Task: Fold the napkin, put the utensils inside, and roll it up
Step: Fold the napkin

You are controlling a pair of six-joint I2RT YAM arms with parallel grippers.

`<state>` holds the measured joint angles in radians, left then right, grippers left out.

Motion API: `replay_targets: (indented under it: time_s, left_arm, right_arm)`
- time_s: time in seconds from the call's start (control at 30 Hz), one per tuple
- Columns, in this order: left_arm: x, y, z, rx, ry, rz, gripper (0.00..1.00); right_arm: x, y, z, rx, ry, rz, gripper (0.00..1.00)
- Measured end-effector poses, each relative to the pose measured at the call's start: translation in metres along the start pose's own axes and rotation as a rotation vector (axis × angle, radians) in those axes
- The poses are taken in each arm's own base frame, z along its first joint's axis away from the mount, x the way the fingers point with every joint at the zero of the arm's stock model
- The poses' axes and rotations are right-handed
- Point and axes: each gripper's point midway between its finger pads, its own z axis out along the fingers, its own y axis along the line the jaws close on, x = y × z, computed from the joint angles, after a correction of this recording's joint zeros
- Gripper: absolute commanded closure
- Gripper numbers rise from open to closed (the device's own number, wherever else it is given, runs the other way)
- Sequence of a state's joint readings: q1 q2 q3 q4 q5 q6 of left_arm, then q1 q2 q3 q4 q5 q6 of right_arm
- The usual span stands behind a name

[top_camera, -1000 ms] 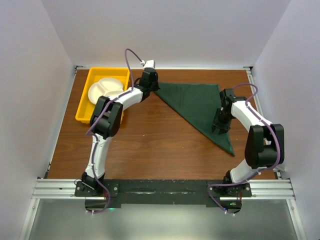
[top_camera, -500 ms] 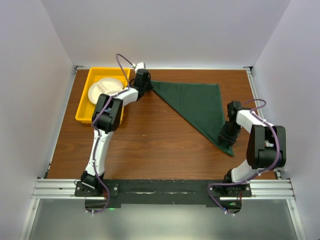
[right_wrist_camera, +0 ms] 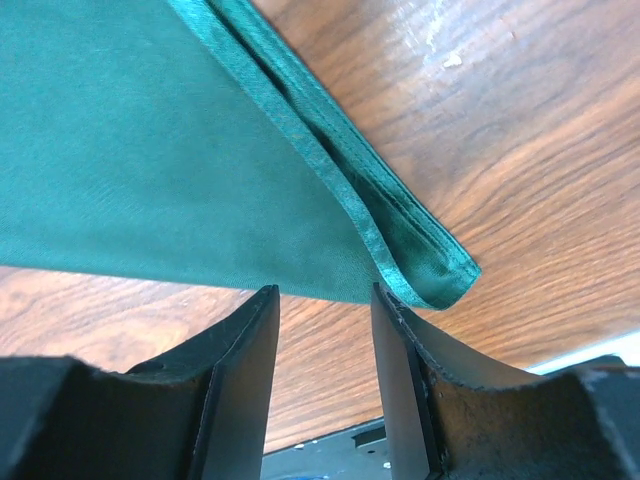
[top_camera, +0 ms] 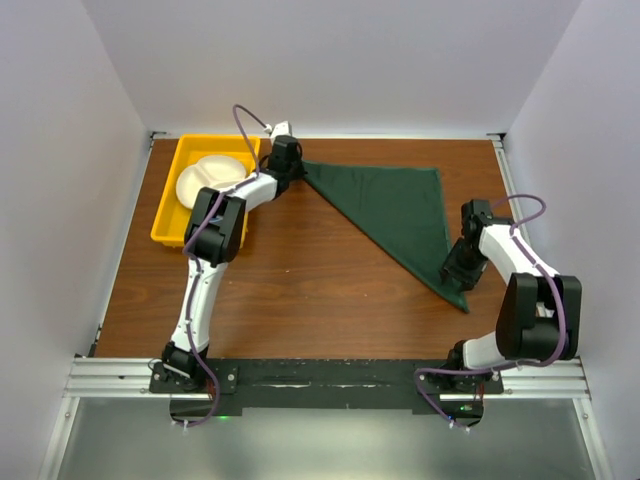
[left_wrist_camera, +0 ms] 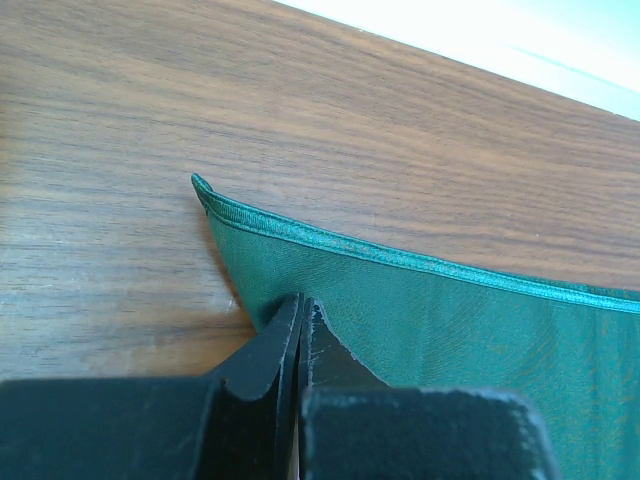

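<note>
A brown wood-grain tabletop (top_camera: 300, 275) carries two things directly. A yellow rectangular plastic tray (top_camera: 168, 222) sits at its far left corner. A dark green cloth napkin (top_camera: 395, 205), folded into a triangle, lies right of centre. Its long edge runs diagonally to a near-right tip, which seems to rest flat.

We count one napkin (top_camera: 395, 205), one tray (top_camera: 167, 224), one plate (top_camera: 205, 178) and one counter (top_camera: 300, 280). We count two arms, the left arm (top_camera: 196, 300) and the right arm (top_camera: 528, 310), and two pincers, the left pincer (left_wrist_camera: 301, 315) and the right pincer (right_wrist_camera: 325, 298), one on each.
</note>
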<state>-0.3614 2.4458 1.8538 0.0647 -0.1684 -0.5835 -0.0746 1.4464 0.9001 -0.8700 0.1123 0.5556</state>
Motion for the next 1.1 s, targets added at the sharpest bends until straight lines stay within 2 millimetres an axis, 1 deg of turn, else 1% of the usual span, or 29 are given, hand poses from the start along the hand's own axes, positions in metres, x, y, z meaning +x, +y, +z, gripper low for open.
replay_targets:
  time_s: [0.07,0.17,0.27,0.43,0.6,0.67,0.7,0.77,0.8,0.9,0.93,1.0,1.03,1.07,1.1]
  left_arm:
    - [-0.001,0.001,0.0,-0.001,0.0,-0.003,1.0]
    - [-0.002,0.005,0.001,-0.007,-0.002,-0.011,1.0]
    - [-0.002,0.014,0.006,-0.02,-0.001,-0.018,1.0]
    - [-0.01,0.022,0.012,-0.024,-0.013,-0.036,1.0]
    - [-0.012,0.028,0.012,-0.043,-0.008,-0.009,1.0]
    - [-0.015,0.027,0.01,-0.048,-0.002,0.012,0.91]
    - [-0.018,0.026,0.009,-0.045,0.001,0.025,0.79]
    - [-0.024,0.021,0.008,-0.032,0.003,0.04,0.7]
    - [-0.028,0.016,0.006,-0.017,0.005,0.042,0.63]
    - [-0.036,-0.002,-0.004,0.046,0.031,0.034,0.54]
    - [-0.038,-0.01,-0.01,0.07,0.047,0.031,0.52]
    - [-0.045,-0.023,-0.027,0.096,0.07,0.036,0.51]
    - [-0.049,-0.031,-0.038,0.105,0.079,0.041,0.5]
    - [-0.054,-0.04,-0.052,0.119,0.084,0.046,0.49]
    - [-0.058,-0.052,-0.073,0.138,0.088,0.053,0.47]
  right_arm:
    - [0.005,-0.003,0.006,0.015,0.019,0.012,0.56]
    - [0.015,-0.012,0.02,0.056,0.069,0.038,0.56]
    - [0.021,-0.021,0.03,0.103,0.112,0.073,0.56]
    - [0.021,-0.023,0.031,0.101,0.13,0.111,0.55]
    - [0.018,-0.021,0.027,0.09,0.115,0.072,0.48]
    - [0.012,-0.015,0.019,0.075,0.086,0.034,0.44]
    - [0.006,-0.007,0.013,0.059,0.058,0.005,0.42]
    - [-0.006,0.014,-0.001,0.023,0.005,-0.054,0.39]
    - [-0.013,0.026,-0.007,-0.003,-0.025,-0.083,0.34]
    - [-0.028,0.059,-0.027,-0.068,-0.09,-0.159,0.24]
    - [-0.031,0.066,-0.03,-0.086,-0.096,-0.172,0.24]
    - [-0.034,0.073,-0.032,-0.104,-0.096,-0.177,0.2]
    - [-0.035,0.074,-0.032,-0.107,-0.092,-0.174,0.16]
    - [-0.035,0.074,-0.032,-0.11,-0.087,-0.165,0.13]
    - [-0.035,0.073,-0.031,-0.105,-0.083,-0.153,0.11]
